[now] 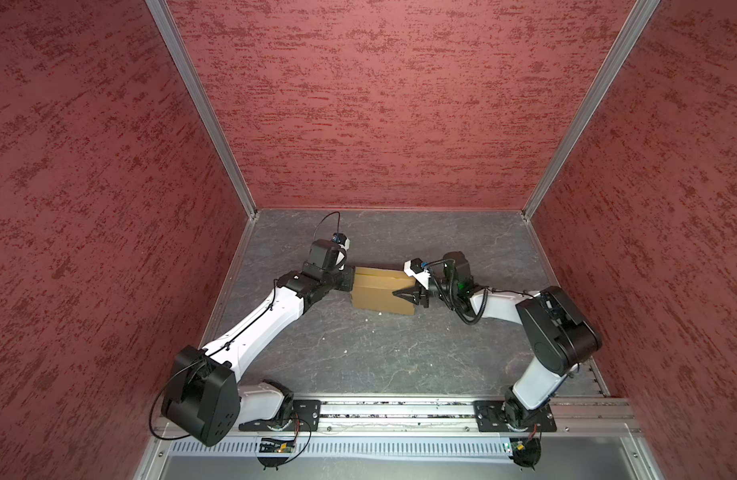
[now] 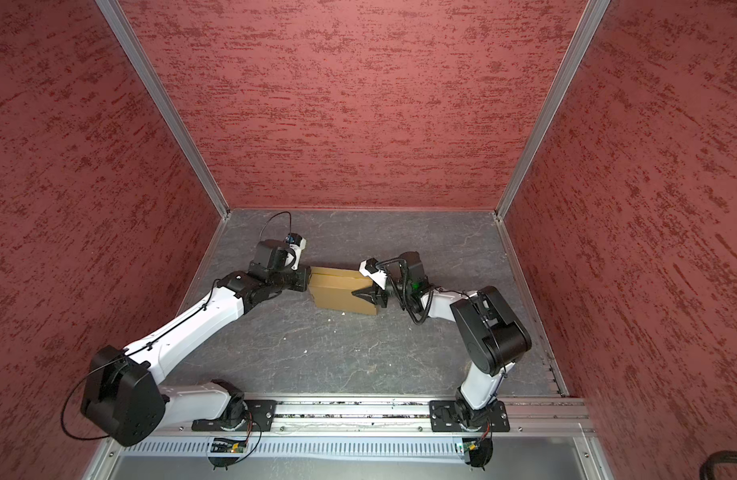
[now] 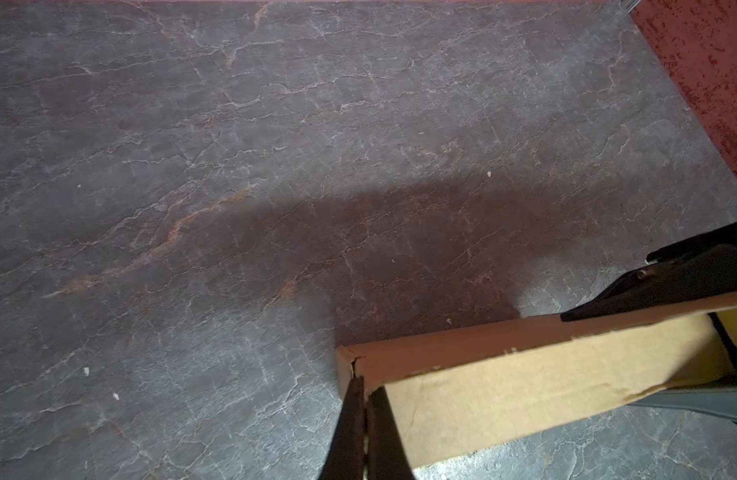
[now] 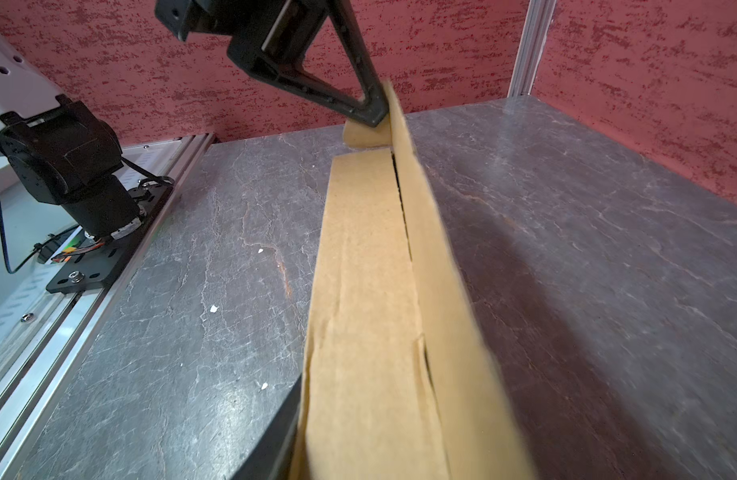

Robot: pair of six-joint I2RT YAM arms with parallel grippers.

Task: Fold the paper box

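My worktop point(image 1: 400, 353) is grey, veined like stone, and closed in by red textured walls point(image 1: 400, 104). The paper box point(image 1: 379, 293) is held above mid-worktop. My left tool point(image 3: 364, 387) is pressed together, pinching one corner, and my right tool point(image 1: 402, 294) pinches the opposite end.

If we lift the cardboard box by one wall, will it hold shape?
Probably light: the cardboard box is thin, plain sheet. Likely flexes rather than stays rigid: in the right wrist view its folded layers gape apart. Unlikely to tip or roll: it is held up off the table between the two grippers.
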